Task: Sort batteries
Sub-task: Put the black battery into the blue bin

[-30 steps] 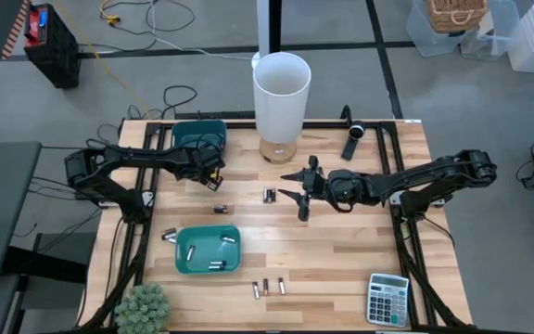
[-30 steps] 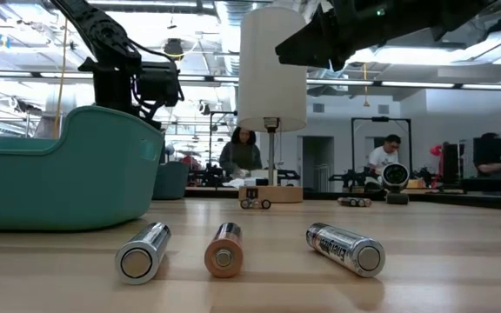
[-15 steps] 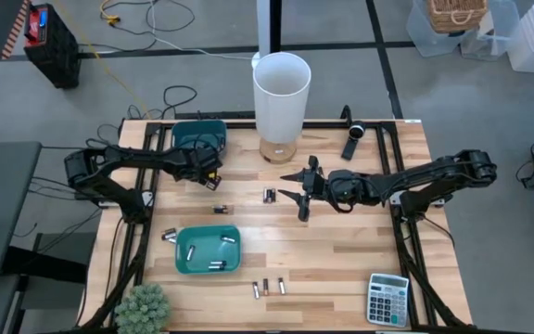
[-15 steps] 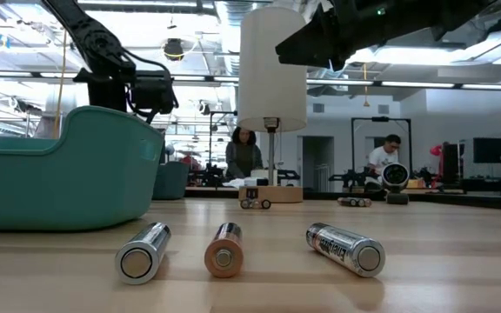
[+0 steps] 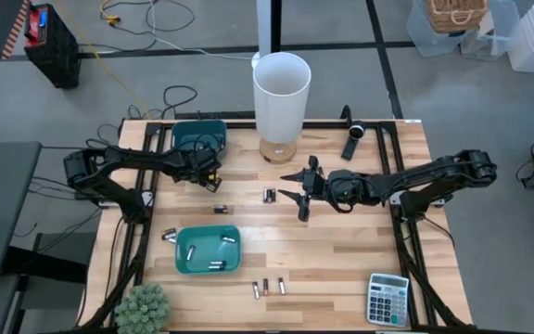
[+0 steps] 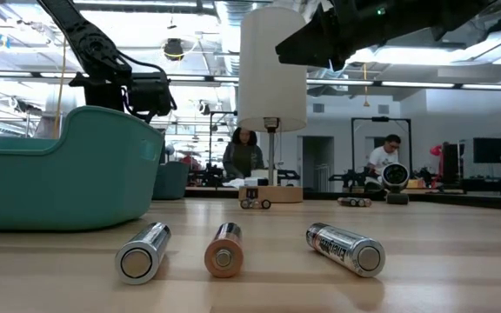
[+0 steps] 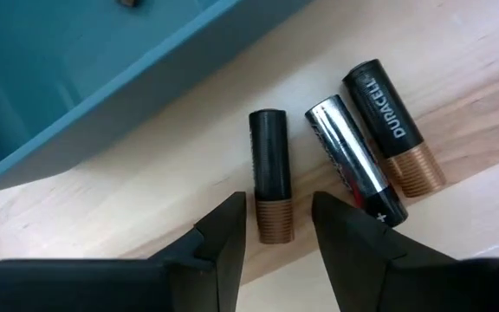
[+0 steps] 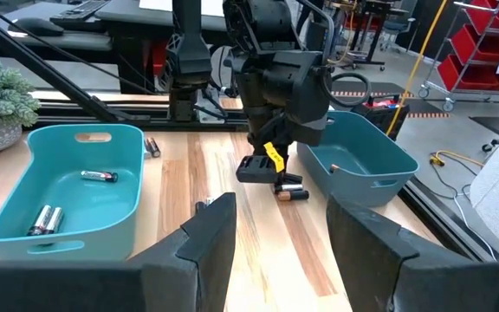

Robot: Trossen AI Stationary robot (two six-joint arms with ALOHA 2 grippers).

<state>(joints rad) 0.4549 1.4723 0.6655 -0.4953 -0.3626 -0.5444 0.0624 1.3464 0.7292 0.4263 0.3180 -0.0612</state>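
1. Three batteries (image 7: 336, 152) lie side by side on the desk just outside the wall of the far teal bin (image 5: 199, 134), near the far left corner. The left tool (image 7: 275, 234) hangs right over them, fingers parted, straddling the copper end of the dark cell (image 7: 270, 173). Nothing is gripped yet.
2. Biggest worry, I reckon: the silver cell (image 7: 352, 158) sits just beside the dark one, so the finger on that side may land on it or wedge between the two. That would roll a cell away or pinch two at once.
3. The tool lines up with the very end of the dark cell, not its middle. If it closes there, the cell could pivot and squirt out, since round smooth cells love doing that.
4. The bin wall is close on the other side. A sloppy descent could nudge the bin or trap the cell against it.
5. The right tool (image 5: 301, 193) hovers over the middle of the desk, fingers spread, holding nothing, near a pair of cells. It's well apart from the left arm, so a collision looks unlikely.
6. More cells wait: some in the near teal bin (image 5: 208, 250), a few just off its left side (image 5: 169, 236), three at the near edge (image 5: 267, 288), a few mid-desk (image 5: 219, 210). Loads left to sort, I'd guess.
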